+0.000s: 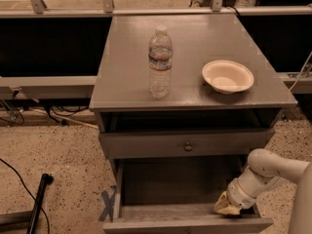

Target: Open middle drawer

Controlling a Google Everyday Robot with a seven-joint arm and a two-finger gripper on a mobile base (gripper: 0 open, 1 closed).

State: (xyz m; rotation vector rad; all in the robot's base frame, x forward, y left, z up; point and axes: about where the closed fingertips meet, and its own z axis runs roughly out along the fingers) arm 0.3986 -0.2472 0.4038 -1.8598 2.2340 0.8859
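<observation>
The grey cabinet [195,101] has a shut drawer front [146,145] with a small round knob [188,146]. Below it the middle drawer [185,224] is pulled far out, and its inside [170,189] shows bare. Its front lies along the bottom edge of the view and its knob is out of view. My gripper [226,208], on a white arm [265,172] that comes in from the right, sits inside the drawer at its front right corner, just behind the drawer front.
A clear water bottle [160,62] stands upright on the cabinet top, with a white bowl [227,75] to its right. A black pole [36,204] and cables lie on the speckled floor at left. Blue tape [107,204] marks the floor beside the drawer.
</observation>
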